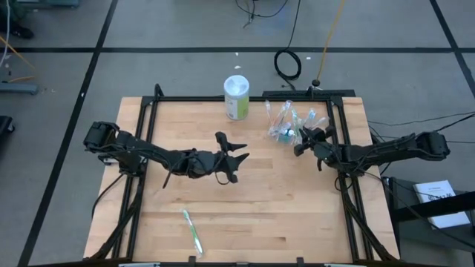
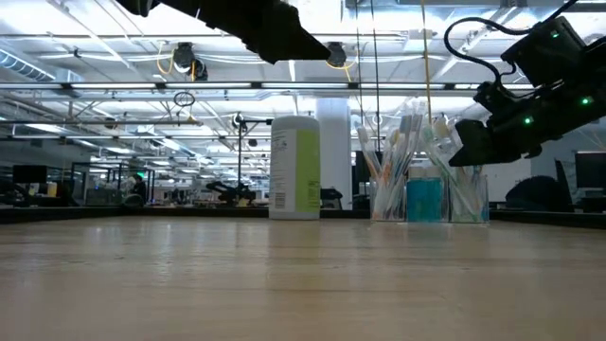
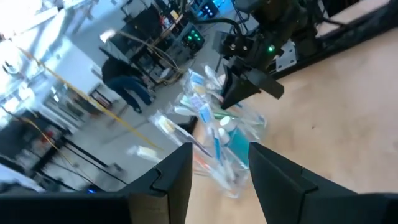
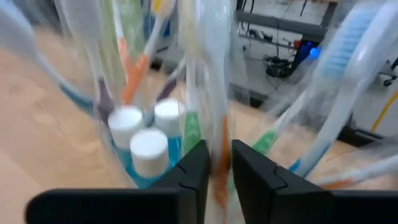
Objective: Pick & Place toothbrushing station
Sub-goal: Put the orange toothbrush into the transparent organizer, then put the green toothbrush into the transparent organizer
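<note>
A small clear cup (image 1: 286,132) stands at the table's far right and holds several slim toothbrushes and teal toothpaste tubes with white caps (image 4: 149,149). It also shows in the low view (image 2: 426,201) and the left wrist view (image 3: 239,140). My right gripper (image 1: 300,142) is at the cup's right side among the brush tops, slightly open at one toothbrush (image 4: 216,93). My left gripper (image 1: 236,159) hovers open and empty over the table's middle, pointing at the cup (image 3: 217,180). One loose toothbrush (image 1: 192,231) lies flat near the front edge. My right gripper has a slim clear-wrapped toothbrush (image 4: 217,146) at its two parted fingers, above the cup's rim. The fingers come from the table's right, slanting down. The toothbrush stands in the cup with the others, its lower end inside.
A taller white-and-green canister (image 1: 237,97) stands upright at the far edge, left of the cup; it also shows in the low view (image 2: 295,168). Black frame rails (image 1: 347,185) run along the table's sides. Bare wood lies between the two grippers and toward the front.
</note>
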